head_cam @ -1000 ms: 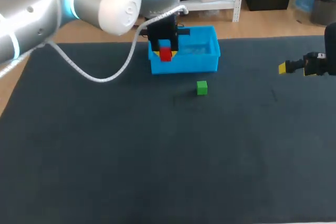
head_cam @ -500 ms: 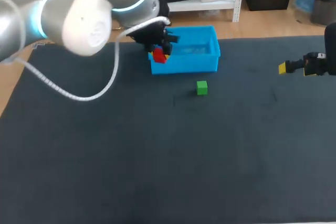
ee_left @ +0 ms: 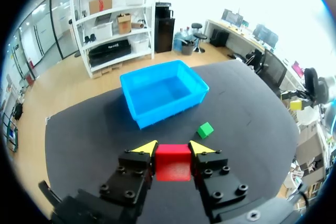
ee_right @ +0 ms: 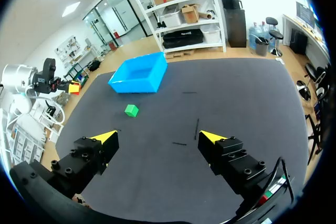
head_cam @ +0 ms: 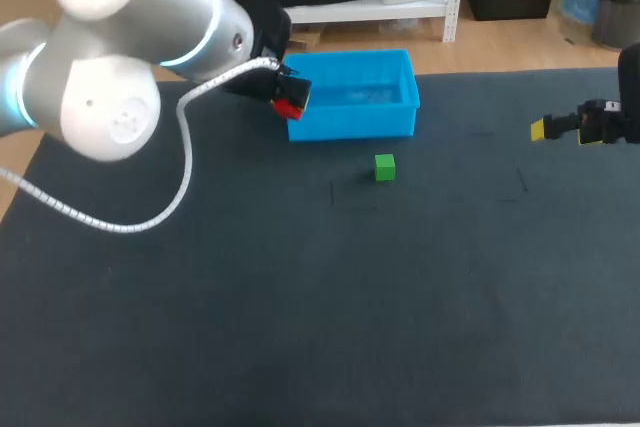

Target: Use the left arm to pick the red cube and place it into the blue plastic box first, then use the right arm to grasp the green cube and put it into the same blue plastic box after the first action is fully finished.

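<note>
Red plastic is pinched squarely between the yellow tips of the left gripper (ee_left: 173, 149): the red cube (ee_left: 173, 162) has a finger on each of two opposite faces, and the jaws stand only as far apart as the cube is wide. From above, that hand hangs at the left end of the blue plastic box (head_cam: 352, 115), which sits near the far edge of the table (head_cam: 300, 297), about midway along it. The cube looks to be outside the box's left wall, not over its hollow. It rides well above the mat. From the wrist, the open box lies ahead of the fingers with bare mat in between, and nothing shows inside it.

The green cube (head_cam: 384, 167) rests on the mat just in front of the box, on the side nearer the robot, apart from it. The right gripper (ee_right: 158, 137) hovers by the table's right edge, fingers spread wide with nothing between them.

So the first placing is not yet done, I'd say. To do it well, the left arm should carry the cube over the near wall with room to spare and stop above the middle of the hollow. It should then come down low inside before letting go, so the cube cannot bounce out. It should open fully and lift straight up. The right arm ought to wait until that hand is clear.
</note>
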Robot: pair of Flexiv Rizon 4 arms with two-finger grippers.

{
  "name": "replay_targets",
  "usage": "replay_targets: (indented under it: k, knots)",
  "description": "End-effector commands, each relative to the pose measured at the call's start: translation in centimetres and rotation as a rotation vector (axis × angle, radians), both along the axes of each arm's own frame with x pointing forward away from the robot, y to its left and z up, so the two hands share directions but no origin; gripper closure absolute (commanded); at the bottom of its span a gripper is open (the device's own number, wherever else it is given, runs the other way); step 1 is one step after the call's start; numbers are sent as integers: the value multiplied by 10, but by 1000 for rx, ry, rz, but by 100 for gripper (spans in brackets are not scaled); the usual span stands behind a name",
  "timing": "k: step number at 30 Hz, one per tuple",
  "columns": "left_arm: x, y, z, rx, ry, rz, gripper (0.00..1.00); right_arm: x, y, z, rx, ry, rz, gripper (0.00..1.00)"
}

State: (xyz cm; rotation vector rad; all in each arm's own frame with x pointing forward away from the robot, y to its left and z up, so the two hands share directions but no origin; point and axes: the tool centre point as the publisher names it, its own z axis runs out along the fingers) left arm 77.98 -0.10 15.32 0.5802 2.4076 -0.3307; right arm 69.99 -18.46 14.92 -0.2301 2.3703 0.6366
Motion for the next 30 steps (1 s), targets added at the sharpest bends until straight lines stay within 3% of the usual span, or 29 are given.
replay_targets:
  k: [1,12,25,30]
  knots:
    - [6,3,-2,-41,-39,-15,100,0,-1,0,0,1,2,0]
    - [52,-2,-11,-58,-33,-64,100,0,-1,0,0,1,2,0]
    - [129,-27,-31,-36,-26,-96,100,0,-1,0,0,1,2,0]
    - [149,-35,-40,-20,-6,-71,100,0,-1,0,0,1,2,0]
